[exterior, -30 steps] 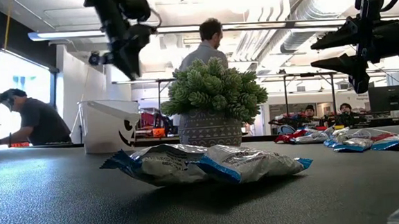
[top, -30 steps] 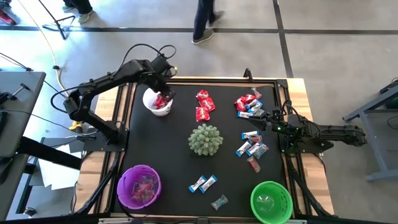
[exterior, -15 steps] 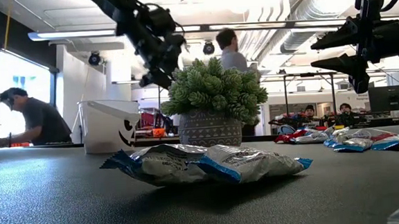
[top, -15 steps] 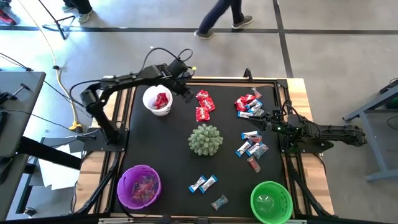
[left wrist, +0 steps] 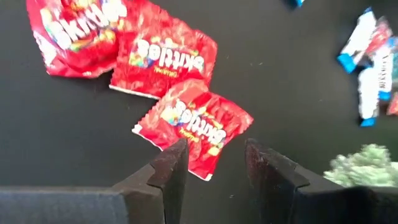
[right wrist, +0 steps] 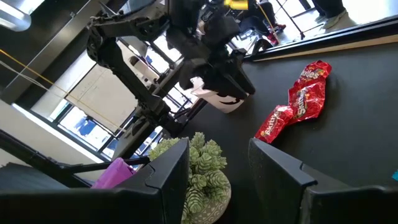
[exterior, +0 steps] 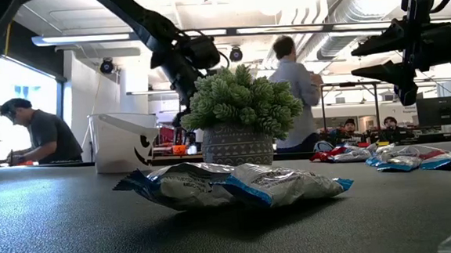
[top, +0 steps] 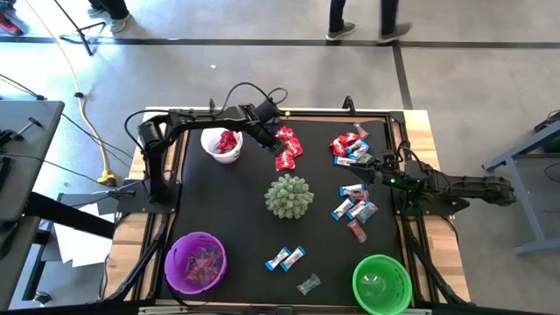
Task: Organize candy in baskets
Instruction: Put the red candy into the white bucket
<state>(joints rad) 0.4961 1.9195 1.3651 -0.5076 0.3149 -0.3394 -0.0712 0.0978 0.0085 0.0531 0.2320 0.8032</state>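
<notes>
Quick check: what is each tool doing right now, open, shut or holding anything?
Left tool: open, empty, over the red candy packets beside the white basket.
Right tool: open, empty, waiting at the table's right side.

Glossy crinkled foil-like red candy wrappers [left wrist: 186, 121], matt black tabletop [top: 236, 210], pale wood table edge [top: 420, 122], smooth plastic-looking green basket [top: 381, 283], matt dark gripper fingers [left wrist: 171, 171].
</notes>
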